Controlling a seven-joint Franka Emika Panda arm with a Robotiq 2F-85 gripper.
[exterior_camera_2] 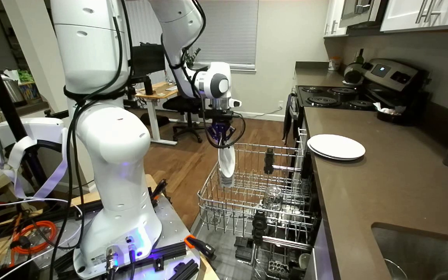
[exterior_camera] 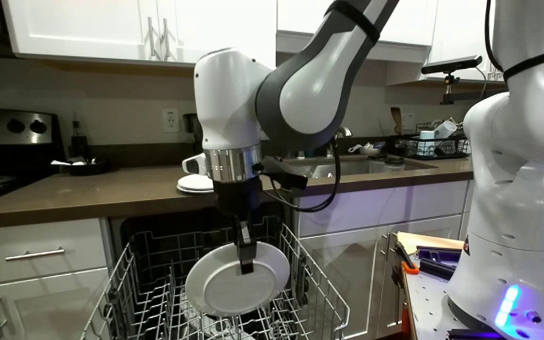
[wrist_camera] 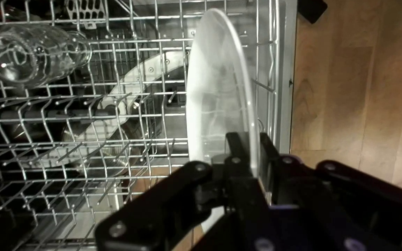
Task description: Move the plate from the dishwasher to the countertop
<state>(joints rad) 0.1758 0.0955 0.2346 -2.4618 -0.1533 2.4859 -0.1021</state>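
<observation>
One white plate (exterior_camera_2: 227,161) is hanging upright by the outer edge of the dishwasher rack (exterior_camera_2: 253,181), and the pincer (wrist_camera: 250,139) is squeezing the plate's rim. I cannot tell if it is touching the wires. To the right in an exterior view, stacked white plates (exterior_camera_2: 336,147) are sitting by the front edge of the brown worktop (exterior_camera_2: 391,175). Farther right, a sink (exterior_camera_2: 418,243) is showing.

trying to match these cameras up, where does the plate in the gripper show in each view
In an exterior view: held plate, lower middle.
In an exterior view: held plate, centre, nearly edge-on.
Wrist view: held plate, just right of centre.
Shared landmark: dishwasher rack.
</observation>
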